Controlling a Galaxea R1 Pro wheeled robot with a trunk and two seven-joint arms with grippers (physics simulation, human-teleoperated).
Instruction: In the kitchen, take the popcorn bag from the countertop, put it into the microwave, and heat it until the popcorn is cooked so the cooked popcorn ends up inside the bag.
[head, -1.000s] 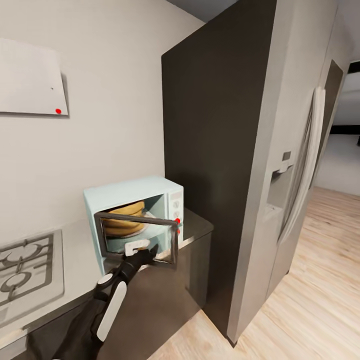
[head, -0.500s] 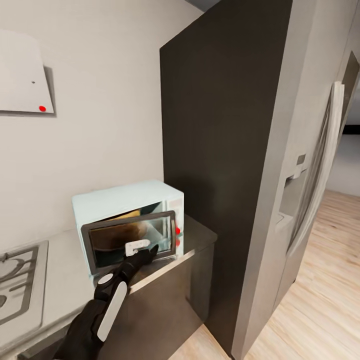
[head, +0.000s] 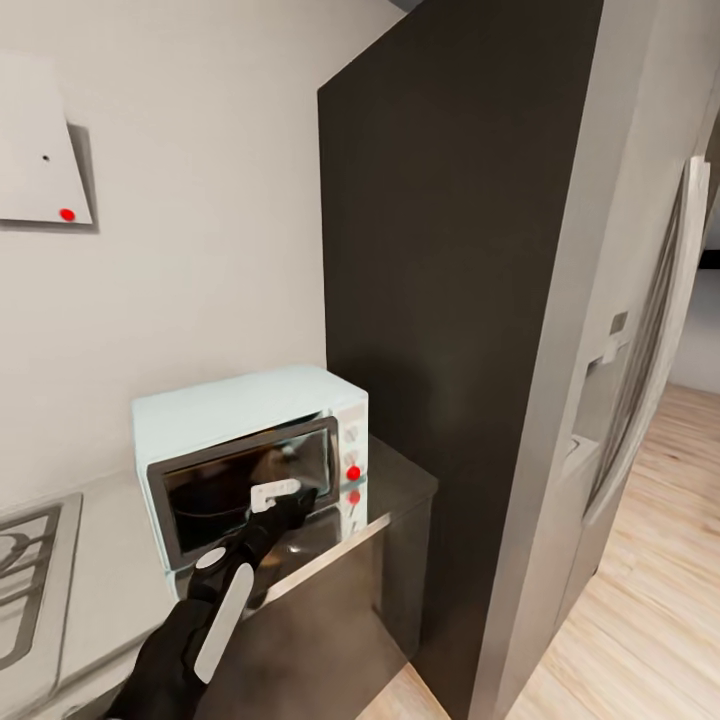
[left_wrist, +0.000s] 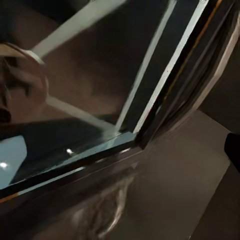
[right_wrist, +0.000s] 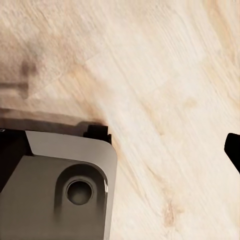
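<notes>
Popcorn bag presumably behind the dark glass door (head: 245, 478) of the microwave (head: 240, 460), not discernible through it. Microwave standing on the bench (head: 100, 580), just short of the tall dark cabinet (head: 440, 300). Left end effector (head: 290, 500) pressed at the door's lower edge, door nearly flush; finger spread impossible to tell. Knobs (head: 352, 452) just right of it. Right end effector hanging over the wood floor (right_wrist: 165, 75), openness unclear.
</notes>
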